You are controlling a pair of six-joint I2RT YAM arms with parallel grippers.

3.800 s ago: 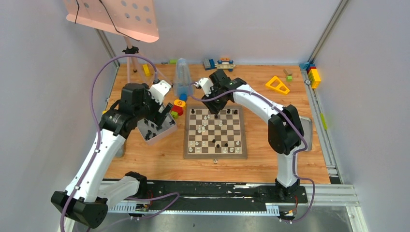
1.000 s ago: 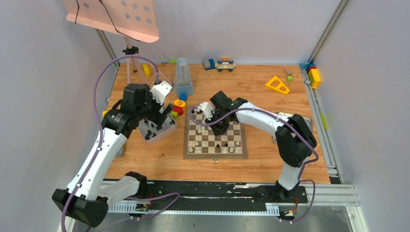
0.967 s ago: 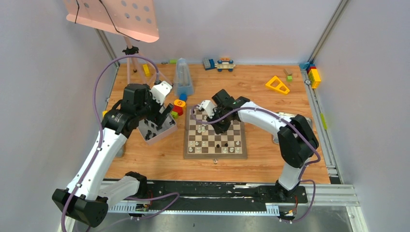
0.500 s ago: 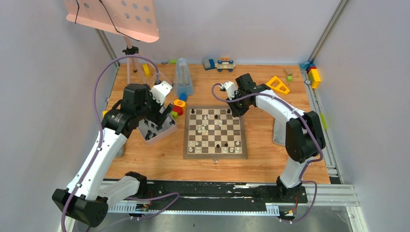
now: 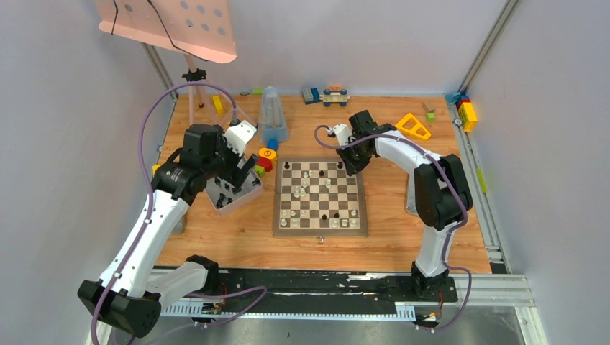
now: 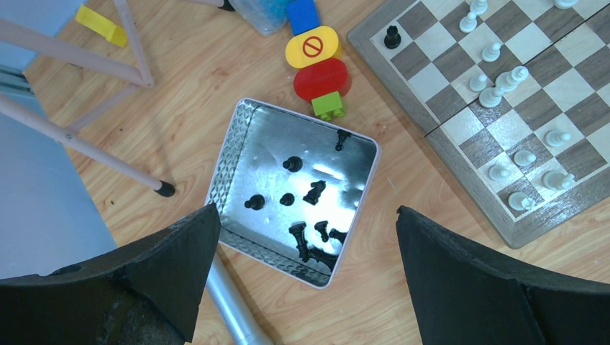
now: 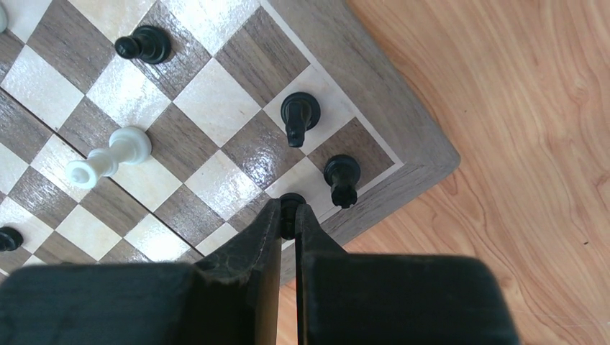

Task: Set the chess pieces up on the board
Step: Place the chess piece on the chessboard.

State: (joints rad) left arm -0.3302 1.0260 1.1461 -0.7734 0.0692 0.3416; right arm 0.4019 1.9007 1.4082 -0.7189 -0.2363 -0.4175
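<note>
1. Your right gripper [image 7: 289, 215] is clamped shut on a small black piece [image 7: 290, 204], held only by its head over the edge squares at the far right corner of the board [image 7: 403, 154]. With so little in the pinch, it could swivel or slip as you lower it and land tilted or toppled.
2. The nearer black neighbour [image 7: 342, 180] stands just beside the fingertips, and a second black neighbour [image 7: 298, 118] stands near, both on that same corner of the board. If the fingers spread or drift sideways there, they could clip either one and knock it over.
3. The held piece sits close to the board's border. An off-centre release could leave it straddling the border, or let it roll onto the table [image 7: 503, 108].
4. Your left gripper [image 6: 306, 215] is spread wide and holds nothing. It hangs above the metal tray [image 6: 237, 144] just left of the board. The loose black pieces [image 6: 314, 190] inside are scattered, with some clustered near one corner, so closing there could catch two at once or jam one against the wall.
5. White pieces [image 6: 496, 83] stand scattered on the board's left half. Carrying a piece low across them risks sweeping them out of place.
</note>
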